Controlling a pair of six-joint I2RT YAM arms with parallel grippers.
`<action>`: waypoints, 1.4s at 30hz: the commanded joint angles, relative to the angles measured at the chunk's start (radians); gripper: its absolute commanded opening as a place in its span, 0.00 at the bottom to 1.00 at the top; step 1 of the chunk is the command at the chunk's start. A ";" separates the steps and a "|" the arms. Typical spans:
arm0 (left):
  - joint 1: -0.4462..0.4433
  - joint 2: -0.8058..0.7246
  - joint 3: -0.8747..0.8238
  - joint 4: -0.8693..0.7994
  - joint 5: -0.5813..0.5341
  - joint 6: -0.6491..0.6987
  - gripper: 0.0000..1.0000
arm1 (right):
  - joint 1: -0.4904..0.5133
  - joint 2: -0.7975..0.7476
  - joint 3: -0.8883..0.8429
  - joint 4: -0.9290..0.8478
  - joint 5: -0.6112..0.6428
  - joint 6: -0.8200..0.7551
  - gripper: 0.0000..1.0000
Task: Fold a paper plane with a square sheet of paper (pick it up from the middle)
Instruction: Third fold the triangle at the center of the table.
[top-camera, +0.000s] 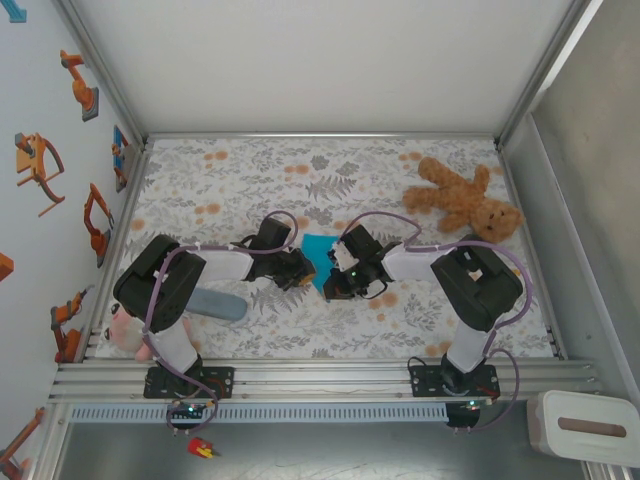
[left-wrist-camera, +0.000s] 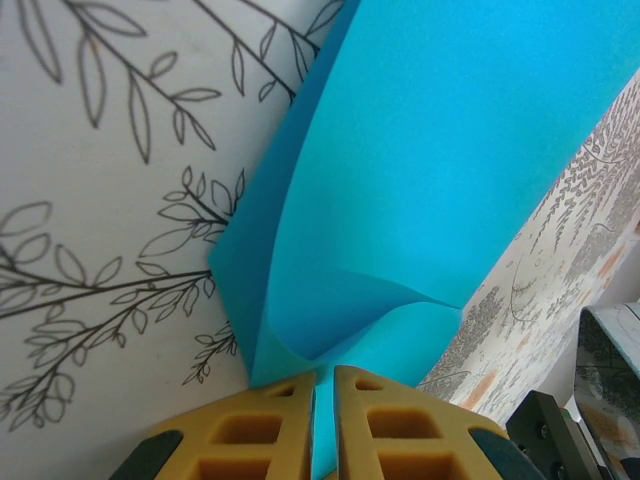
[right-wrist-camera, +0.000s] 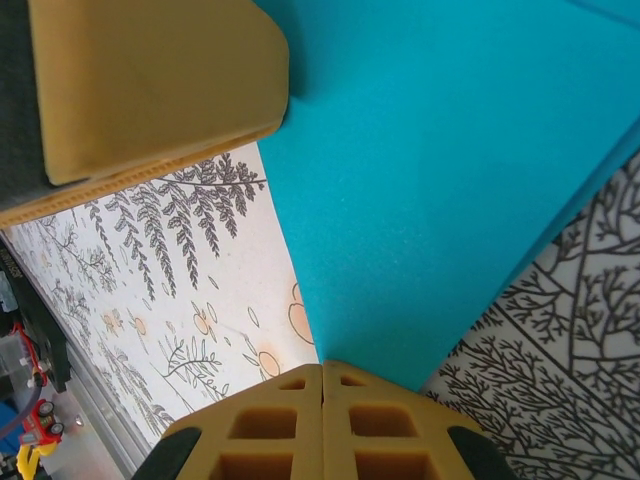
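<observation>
**Floral table, blue sheet pinched from both sides**

From above, we see the square sheet of paper mid-table between the left gripper and the right gripper. Its long axis runs far-to-near, narrowing toward the near edge. In the left wrist view, fingers pinch its curled, doubled edge. In the right wrist view, fingers press together on its corner.

There is one sheet of blue paper, at the middle of the table. There are two robot arms at the near edge, the left arm and the right arm. They carry two grippers, the left gripper and the right gripper. One brown teddy bear is near the far right corner. One grey-blue case and one pink soft toy are by the near left corner. One white box sits off the table.
</observation>
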 joint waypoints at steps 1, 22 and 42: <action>0.009 0.029 0.009 -0.100 -0.055 0.030 0.13 | 0.012 -0.026 -0.013 -0.077 0.007 -0.018 0.06; 0.012 0.051 0.016 -0.089 -0.039 0.033 0.13 | 0.017 -0.003 -0.032 -0.127 0.056 -0.045 0.05; 0.005 0.036 0.028 -0.063 -0.005 0.031 0.13 | 0.022 -0.004 0.079 -0.030 0.069 0.014 0.04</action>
